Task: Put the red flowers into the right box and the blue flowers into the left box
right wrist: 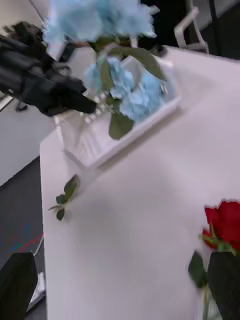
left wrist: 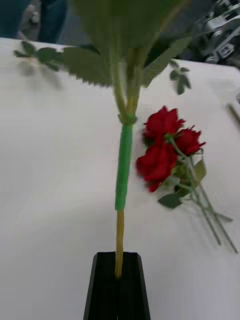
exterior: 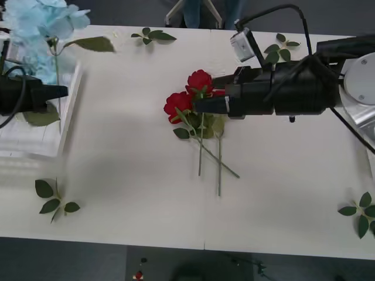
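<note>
The left gripper (left wrist: 119, 280) was clenched on the bare lower end of a blue flower stem (left wrist: 122, 170), the jaws pressed flat together with the thin stalk pinched between them. In the front view that gripper (exterior: 58, 92) was held over the near edge of the left box (exterior: 69, 111), where the blue flowers (exterior: 41, 23) were massed at the worktop's far left corner. So slight a grip on so thin a stem could let the top-heavy bloom swing or slip, and a release made too near the rim could tip the flower out onto the worktop (exterior: 129, 175).

The right gripper (exterior: 196, 105) was held well above the red flowers (exterior: 187, 96), which lay clustered at mid-worktop with their stems trailing toward the robot. Its jaws appeared spread, one dark finger (right wrist: 226, 285) seen just beside a red bloom (right wrist: 225, 222), though nothing could be confirmed as held. Because the stems were crossed and the blooms touching, a closure down there could catch two roses at once or drag the neighbours, and a pinch on the bloom rather than the stem could crush the petals. The right box could not be made out, so a long carry was probably still needed.
</note>
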You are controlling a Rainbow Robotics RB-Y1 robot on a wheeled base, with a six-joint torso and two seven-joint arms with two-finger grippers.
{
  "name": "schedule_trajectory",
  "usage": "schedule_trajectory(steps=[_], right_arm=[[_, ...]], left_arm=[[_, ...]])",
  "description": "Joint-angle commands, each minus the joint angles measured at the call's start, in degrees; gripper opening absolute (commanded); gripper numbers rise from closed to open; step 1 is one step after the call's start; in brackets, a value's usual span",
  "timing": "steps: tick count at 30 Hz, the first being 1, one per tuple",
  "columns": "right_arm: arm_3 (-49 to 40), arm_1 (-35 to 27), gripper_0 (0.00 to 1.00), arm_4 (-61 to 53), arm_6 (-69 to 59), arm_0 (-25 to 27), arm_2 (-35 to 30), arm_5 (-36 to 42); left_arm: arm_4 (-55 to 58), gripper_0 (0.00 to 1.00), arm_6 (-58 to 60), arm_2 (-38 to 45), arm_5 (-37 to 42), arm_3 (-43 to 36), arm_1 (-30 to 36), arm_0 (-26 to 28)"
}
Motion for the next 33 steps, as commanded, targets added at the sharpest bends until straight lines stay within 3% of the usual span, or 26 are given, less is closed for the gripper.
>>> schedule_trajectory(steps=[1, 6, 12, 19, 30, 31, 33], right_arm=[[-0.9, -8.4, 1.00, 4.7, -17.0, -7.3, 7.3, 0.4], [-0.1, -15.2, 1.00, 13.1, -43.9, -14.6, 19.6, 0.4], [6.7, -14.7, 1.00, 19.3, -60.6, -20.5, 28.9, -0.4], [19.5, -8.5, 1.00, 21.1, -66.7, -23.4, 30.1, -1.7], [32.9, 2.2, 1.00, 29.0, -66.6, -25.7, 30.5, -1.6], [33.9, 3.1, 1.00, 30.7, -66.7, -25.7, 30.5, -1.6], [35.6, 4.7, 1.00, 32.9, -66.8, -25.8, 30.5, -1.9]], left_arm=[[-5.3, 0.00, 4.2, 7.0, 3.7, -1.3, 2.2, -2.6], [-10.4, 0.00, 3.8, 13.2, 3.9, -1.3, 2.8, -2.2], [-13.9, 0.00, 2.6, 19.1, 3.9, -1.3, 3.7, -1.8], [-13.9, 0.00, 1.1, 24.9, 3.9, -1.3, 6.0, 0.5], [-14.5, 0.02, -0.1, 26.0, 2.7, -1.2, 10.1, 4.8], [-14.4, 0.16, -0.4, 25.8, 2.7, -1.1, 10.0, 4.8], [-14.4, 0.71, -0.5, 25.5, 2.4, -1.2, 9.9, 4.8]])
